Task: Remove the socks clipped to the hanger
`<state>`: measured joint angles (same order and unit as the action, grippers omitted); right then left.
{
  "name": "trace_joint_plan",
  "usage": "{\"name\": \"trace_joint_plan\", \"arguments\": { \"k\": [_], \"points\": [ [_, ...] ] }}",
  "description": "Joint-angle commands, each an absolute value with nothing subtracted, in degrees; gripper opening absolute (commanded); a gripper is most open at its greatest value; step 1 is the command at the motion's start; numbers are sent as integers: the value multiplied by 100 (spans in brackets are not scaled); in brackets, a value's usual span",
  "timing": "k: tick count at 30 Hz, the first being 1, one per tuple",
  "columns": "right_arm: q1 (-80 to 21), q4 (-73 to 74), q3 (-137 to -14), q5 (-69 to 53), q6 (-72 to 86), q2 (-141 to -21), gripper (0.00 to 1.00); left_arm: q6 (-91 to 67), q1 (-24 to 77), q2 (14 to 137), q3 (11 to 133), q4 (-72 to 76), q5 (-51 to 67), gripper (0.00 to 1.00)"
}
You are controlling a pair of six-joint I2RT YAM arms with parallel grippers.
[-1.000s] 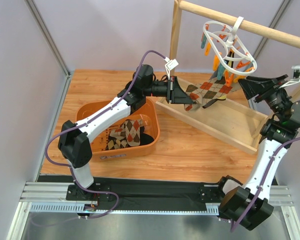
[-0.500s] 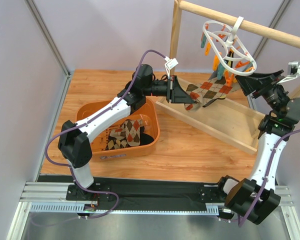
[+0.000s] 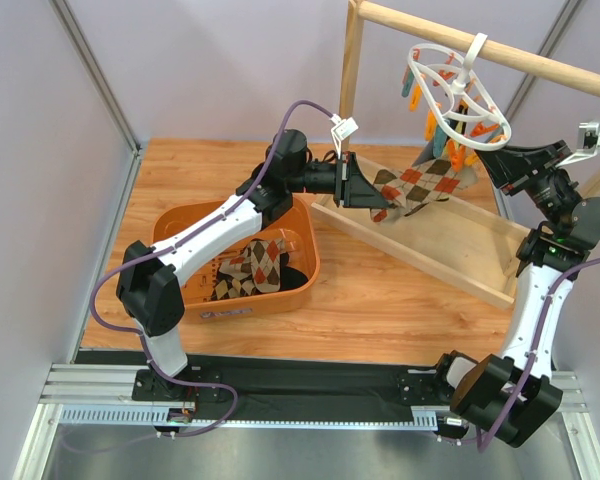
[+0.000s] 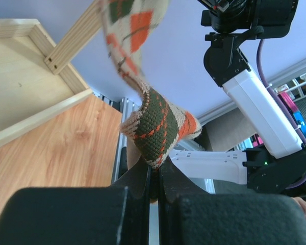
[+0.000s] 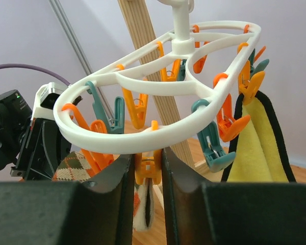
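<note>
argyle sock [image 4: 160, 125], end in left gripper [image 4: 154, 174], top on hanger [image 5: 183, 46]

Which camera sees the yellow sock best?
The right wrist view: the yellow sock hangs large and close from the hanger, black-edged. In the top view I cannot make it out; the left wrist view misses it.

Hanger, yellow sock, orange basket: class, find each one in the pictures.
hanger [image 5: 112, 143], right wrist view, front rim of the white ring.
yellow sock [image 5: 255, 153], right wrist view, its yellow face.
orange basket [image 3: 270, 298], top external view, near wall.
</note>
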<state>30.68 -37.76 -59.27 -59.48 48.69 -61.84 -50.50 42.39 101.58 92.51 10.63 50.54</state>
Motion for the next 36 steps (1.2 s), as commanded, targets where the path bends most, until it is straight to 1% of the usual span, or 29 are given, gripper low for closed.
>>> {"name": "trace_joint_plan", "arguments": {
  "k": [1,2,4,7,11,14,15,19,21,23,24,25,26,30,31,34,35,36],
  "points": [
    [3050,-4114,-5994,-5862,4992,-6205,18,-5080,4271,9923,9255,1292,5133,0],
    [3050,-4096,-5985,-5871,4966,-6196,14,-5080,4280,9914,9255,1283,5133,0],
    [3050,-4000,-6003,-5871,4887,-6170,11,-5071,4271,9914,9246,1283,5142,0],
    [3050,-3929,-6021,-5880,4852,-6179,10,-5054,4280,9905,9264,1248,5124,0],
    [3050,-3657,-6090,-5880,4712,-6161,14,-4765,4271,9870,9378,933,5107,0],
    [3050,-3148,-6161,-5810,4405,-6056,18,-4344,4254,9713,9571,327,4914,0],
    [3050,-2981,-6170,-5766,4316,-6021,18,-4203,4228,9668,9684,-162,4835,0],
    [3050,-2174,-6214,-5573,3877,-5836,19,-3657,4096,9361,9756,-1071,4448,0],
    [3059,-1839,-6292,-5389,3632,-5783,26,-3358,3974,9125,9756,-1674,4133,0],
    [3050,-1163,-6380,-5134,3420,-5731,31,-2991,3876,8948,9738,-2151,3851,0],
    [3050,-856,-6424,-4750,3158,-5713,32,-2858,3798,8747,9677,-2588,3545,0],
    [3050,-252,-6590,-4598,2964,-5687,31,-2735,3753,8632,9616,-2810,3359,0],
    [3050,-46,-6635,-4492,2840,-5678,32,-2551,3692,8526,9537,-2995,3001,0],
    [3050,781,-6925,-3851,2558,-5669,39,-2277,3455,7825,9019,-3707,2489,0],
    [3050,1139,-7021,-3649,2497,-5712,40,-2215,3428,7709,8931,-3805,2374,0],
    [3050,1519,-7338,-3358,2557,-5774,42,-2031,3331,7296,8614,-4191,1829,0],
    [3050,1599,-7426,-3279,2584,-5774,47,-1969,3261,7156,8544,-4349,1689,0],
    [3050,1695,-7488,-3104,2619,-5774,50,-1934,3217,7093,8386,-4411,1653,0]
  ]
}}
